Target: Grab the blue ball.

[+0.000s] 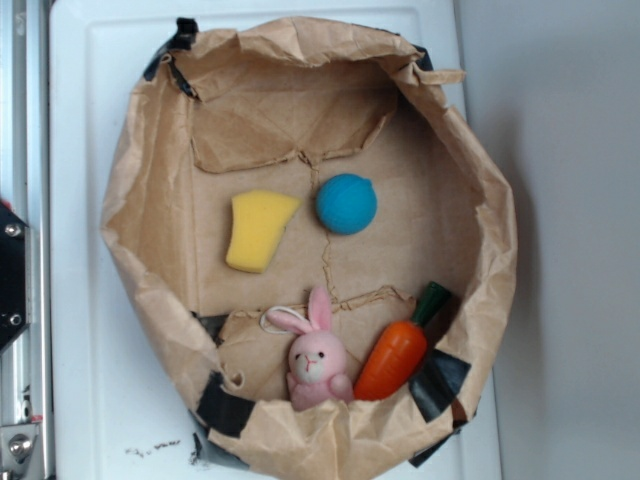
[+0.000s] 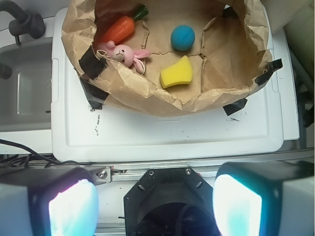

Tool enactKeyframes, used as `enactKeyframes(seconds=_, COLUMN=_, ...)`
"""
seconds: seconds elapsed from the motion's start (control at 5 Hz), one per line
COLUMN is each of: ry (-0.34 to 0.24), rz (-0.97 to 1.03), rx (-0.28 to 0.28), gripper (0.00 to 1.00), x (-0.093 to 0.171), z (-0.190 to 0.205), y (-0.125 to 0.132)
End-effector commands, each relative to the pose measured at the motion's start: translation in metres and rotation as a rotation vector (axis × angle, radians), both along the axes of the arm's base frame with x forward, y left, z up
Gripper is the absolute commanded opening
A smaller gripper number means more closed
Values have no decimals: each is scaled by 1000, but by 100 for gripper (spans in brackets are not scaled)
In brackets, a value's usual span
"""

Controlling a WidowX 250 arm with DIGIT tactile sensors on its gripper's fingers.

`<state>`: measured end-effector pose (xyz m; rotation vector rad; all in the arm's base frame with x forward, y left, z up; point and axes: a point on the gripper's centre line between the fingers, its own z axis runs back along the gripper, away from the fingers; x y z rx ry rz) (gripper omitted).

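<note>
Careful: your gripper (image 2: pixel 155 201) hangs wide open and empty (well short of the bag), and the blue ball (image 1: pixel 346 204) may roll when nudged

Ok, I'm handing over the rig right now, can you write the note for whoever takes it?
Gripper: open, empty, hanging outside the paper bag, above the white lid's near edge.
Blue ball: loose on the bag floor, beside the yellow sponge, apart from the bunny and carrot.
Done: nothing grabbed yet.
Left: move over the bag rim, descend on the ball, close, lift.
</note>
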<state>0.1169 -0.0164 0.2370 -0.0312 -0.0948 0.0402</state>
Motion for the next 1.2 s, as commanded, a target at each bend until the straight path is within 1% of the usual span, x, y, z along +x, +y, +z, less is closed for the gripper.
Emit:
enactKeyframes(seconds=0.0, ry=0, rz=0, rx=0, gripper=100, x=0, z=0, y=0)
enactKeyframes(seconds=0.2, ry=-10, rz=-11, rx=-9, gripper=100, x=50, z=-2, y=8)
enactKeyframes(seconds=0.4, ry=-27, rz=-22, rx=7, gripper=100, x=91, z=-11, y=12)
enactKeyframes(seconds=1.0, ry=-27, rz=-22, rx=7, gripper=100, x=91, z=-11, y=12)
